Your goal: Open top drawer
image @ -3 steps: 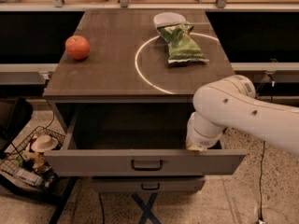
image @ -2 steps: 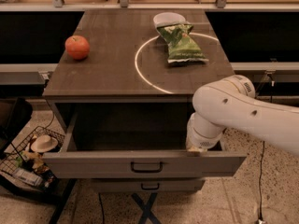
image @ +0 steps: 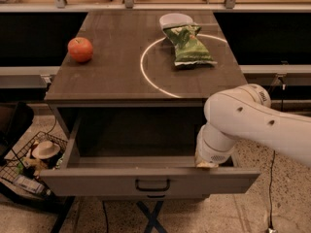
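Note:
The top drawer (image: 97, 182) is a wide grey drawer with a small dark loop handle (image: 152, 185) at the centre of its front panel. It stands pulled far out from under the table top, and its deep grey box is open to view. My gripper (image: 206, 164) is at the end of the white arm (image: 252, 123). It reaches down inside the drawer at the right, just behind the front panel. It is shut and in view.
On the table top (image: 112, 76) lie a red apple (image: 80, 49), a green chip bag (image: 188, 45) and a white bowl (image: 175, 19). A wire basket (image: 29, 166) with clutter stands on the floor at the left. A lower drawer front (image: 155, 197) peeks out below.
The top drawer has slid further out toward the camera, and the arm's wrist has come forward with its front panel.

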Controlling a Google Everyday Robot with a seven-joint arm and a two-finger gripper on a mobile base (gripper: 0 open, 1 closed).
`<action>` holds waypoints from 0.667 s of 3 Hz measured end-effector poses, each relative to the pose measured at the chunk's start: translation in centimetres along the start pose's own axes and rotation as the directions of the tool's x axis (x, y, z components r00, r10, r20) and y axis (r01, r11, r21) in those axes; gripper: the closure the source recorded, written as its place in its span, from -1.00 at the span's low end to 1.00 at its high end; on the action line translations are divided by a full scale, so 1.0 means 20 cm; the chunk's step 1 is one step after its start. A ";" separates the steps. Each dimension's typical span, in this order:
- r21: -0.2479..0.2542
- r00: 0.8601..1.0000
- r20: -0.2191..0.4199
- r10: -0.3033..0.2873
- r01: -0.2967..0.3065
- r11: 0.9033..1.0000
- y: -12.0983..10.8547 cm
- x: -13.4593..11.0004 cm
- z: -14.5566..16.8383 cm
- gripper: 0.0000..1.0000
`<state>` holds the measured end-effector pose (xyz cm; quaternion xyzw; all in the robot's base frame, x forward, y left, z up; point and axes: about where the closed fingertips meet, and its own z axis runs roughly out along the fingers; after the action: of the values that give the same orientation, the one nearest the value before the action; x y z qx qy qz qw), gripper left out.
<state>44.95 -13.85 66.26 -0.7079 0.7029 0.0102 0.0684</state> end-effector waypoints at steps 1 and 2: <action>0.000 1.000 0.000 0.000 0.000 1.000 0.00 0.00 -0.03 1.00; -0.010 1.000 0.000 -0.002 0.002 1.000 0.02 -0.01 -0.04 1.00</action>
<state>44.51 -13.82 67.04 -0.7090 0.7021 0.0134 0.0650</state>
